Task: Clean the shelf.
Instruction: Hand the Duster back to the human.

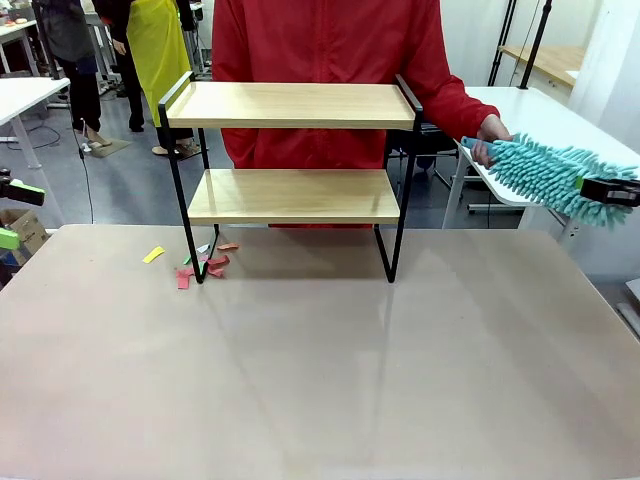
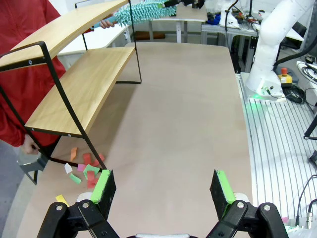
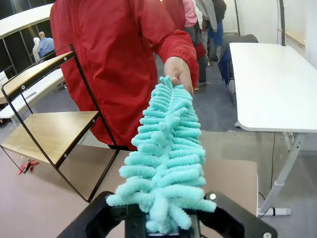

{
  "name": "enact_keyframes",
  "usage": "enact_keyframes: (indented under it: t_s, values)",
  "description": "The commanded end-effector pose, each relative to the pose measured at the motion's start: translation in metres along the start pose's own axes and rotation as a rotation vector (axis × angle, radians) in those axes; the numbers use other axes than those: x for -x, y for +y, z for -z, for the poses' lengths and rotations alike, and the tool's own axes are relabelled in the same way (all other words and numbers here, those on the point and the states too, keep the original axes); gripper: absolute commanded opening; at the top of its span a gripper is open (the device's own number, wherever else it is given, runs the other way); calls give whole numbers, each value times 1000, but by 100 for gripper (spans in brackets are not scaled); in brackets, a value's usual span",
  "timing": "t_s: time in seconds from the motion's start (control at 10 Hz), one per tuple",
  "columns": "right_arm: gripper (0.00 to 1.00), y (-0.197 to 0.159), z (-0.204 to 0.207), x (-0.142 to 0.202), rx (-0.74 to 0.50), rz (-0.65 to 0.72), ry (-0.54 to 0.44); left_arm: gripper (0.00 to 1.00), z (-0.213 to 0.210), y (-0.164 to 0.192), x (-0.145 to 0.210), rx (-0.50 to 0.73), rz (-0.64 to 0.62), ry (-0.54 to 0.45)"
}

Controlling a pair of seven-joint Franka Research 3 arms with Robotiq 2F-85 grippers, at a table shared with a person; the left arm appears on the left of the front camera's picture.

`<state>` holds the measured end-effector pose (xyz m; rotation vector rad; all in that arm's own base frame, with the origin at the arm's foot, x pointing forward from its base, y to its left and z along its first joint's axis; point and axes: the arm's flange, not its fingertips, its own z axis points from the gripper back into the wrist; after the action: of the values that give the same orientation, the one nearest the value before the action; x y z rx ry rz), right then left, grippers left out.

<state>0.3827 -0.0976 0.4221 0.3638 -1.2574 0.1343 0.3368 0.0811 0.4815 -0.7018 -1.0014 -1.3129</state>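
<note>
The shelf [image 1: 293, 196] stands at the table's far middle, two wooden boards in a black frame, both boards bare. It also appears in the left wrist view [image 2: 79, 84] and the right wrist view [image 3: 52, 130]. A fluffy teal duster [image 1: 540, 172] hangs in the air to the right of the shelf, level with its lower board. My right gripper [image 1: 603, 189] is shut on the duster's fluffy tip [image 3: 166, 168]. A person's hand [image 3: 178, 72] holds the duster's handle. My left gripper [image 2: 163, 187] hovers open over the table's left side, nothing between its green pads.
Several coloured paper scraps [image 1: 205, 264] lie on the table [image 1: 330, 370] by the shelf's front left leg, also visible in the left wrist view [image 2: 85, 169]. A person in a red jacket [image 1: 330, 60] stands behind the shelf. White tables [image 1: 550, 115] stand beyond at right.
</note>
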Motion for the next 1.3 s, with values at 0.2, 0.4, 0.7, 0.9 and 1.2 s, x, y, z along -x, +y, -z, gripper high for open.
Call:
enact_keyframes:
  t_s: [0.2, 0.4, 0.7, 0.9, 1.2]
  values:
    - [68, 0, 0, 0, 0, 0, 0, 100, 1, 0, -3, -11, 1, -26]
    - [100, -2, -13, -14, -5, 36, -11, 100, 1, 0, -3, -11, 1, -26]
    - [96, -3, -31, -46, -51, 44, -30, 100, 1, 0, -3, -11, 1, -26]
    - [100, -10, -55, -84, -114, 121, -110, 100, 1, 0, -3, -11, 1, -26]
    - [100, -51, -92, -148, -104, 341, -357, 100, 1, 0, -3, -11, 1, -26]
